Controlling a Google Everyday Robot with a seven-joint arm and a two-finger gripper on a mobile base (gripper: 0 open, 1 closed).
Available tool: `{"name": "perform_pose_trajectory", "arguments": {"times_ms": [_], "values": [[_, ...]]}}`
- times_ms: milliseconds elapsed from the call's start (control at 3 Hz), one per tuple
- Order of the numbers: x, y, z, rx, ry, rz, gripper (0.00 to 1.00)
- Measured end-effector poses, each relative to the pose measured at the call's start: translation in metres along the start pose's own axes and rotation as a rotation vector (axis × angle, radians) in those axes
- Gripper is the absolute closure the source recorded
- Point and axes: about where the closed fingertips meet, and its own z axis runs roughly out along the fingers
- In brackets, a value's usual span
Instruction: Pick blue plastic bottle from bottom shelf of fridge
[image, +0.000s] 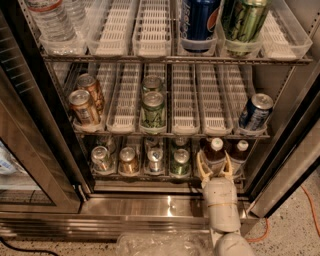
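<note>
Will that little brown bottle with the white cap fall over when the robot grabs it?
Probably not: the blue plastic bottle stands in a narrow lane on the bottom shelf, with the gripper open around it. It looks full, so likely heavy for its size. Smooth plastic might slip.

Gripper (214, 169) at front of bottom shelf (150, 186), fingers spread either side of blue plastic bottle (214, 152); second bottle (239, 151) just beside on right, green can (180, 161) close on left. Low headroom under middle rack (170, 134). Open door (35, 160) well off left, fridge (287, 177) frame near on right.
</note>
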Motion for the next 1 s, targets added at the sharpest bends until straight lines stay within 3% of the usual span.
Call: {"name": "perform_pose_trajectory", "arguments": {"times_ms": [333, 1000], "values": [[-0.0067, 0.0004, -0.0135, -0.057, 0.014, -0.015, 1.0], [-0.0025, 0.0009, -0.016, -0.062, 0.016, -0.016, 1.0]]}}
